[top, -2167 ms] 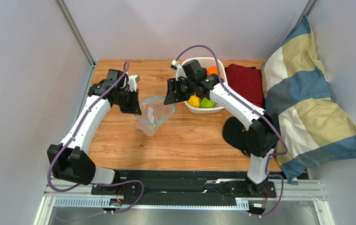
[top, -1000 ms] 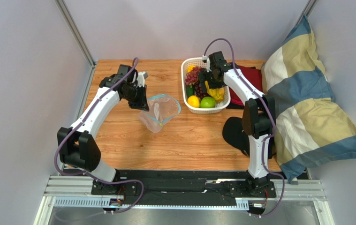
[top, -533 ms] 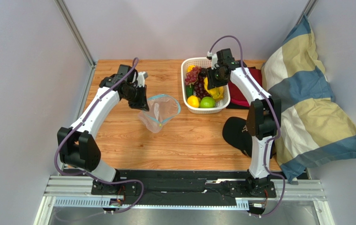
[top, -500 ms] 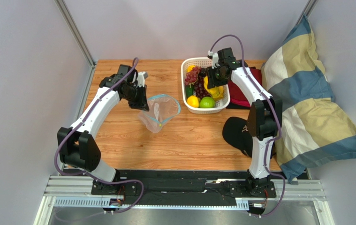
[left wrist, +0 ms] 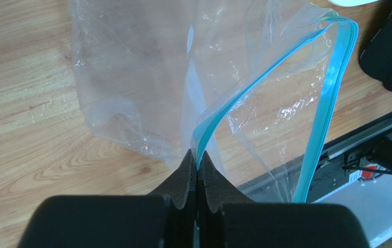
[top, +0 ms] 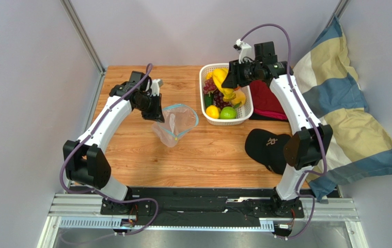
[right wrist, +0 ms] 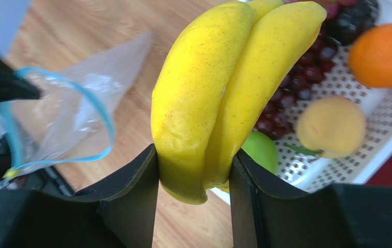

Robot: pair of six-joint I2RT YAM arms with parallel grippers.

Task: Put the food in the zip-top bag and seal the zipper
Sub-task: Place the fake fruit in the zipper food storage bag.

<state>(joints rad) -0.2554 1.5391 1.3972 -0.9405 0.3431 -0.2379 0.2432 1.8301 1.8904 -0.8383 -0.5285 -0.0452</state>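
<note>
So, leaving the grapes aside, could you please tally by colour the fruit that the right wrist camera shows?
Yellow: 2, the yellow banana bunch in the right gripper and a pale yellow round fruit
Orange: 1, a round orange fruit
Green: 1, a round green fruit
Near-black: 1, a dark round fruit
Total: at least 5

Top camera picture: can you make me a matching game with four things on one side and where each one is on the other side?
Things
1. yellow banana bunch
2. clear crinkly zip-top bag
3. round green fruit
4. black cap

Places
a. lying in the white lattice plastic basket
b. clamped in the right gripper
c. lying on the wooden table, nothing holding it
d. mouth edge pinched by the left gripper

Pairs: 1-b, 2-d, 3-a, 4-c
</note>
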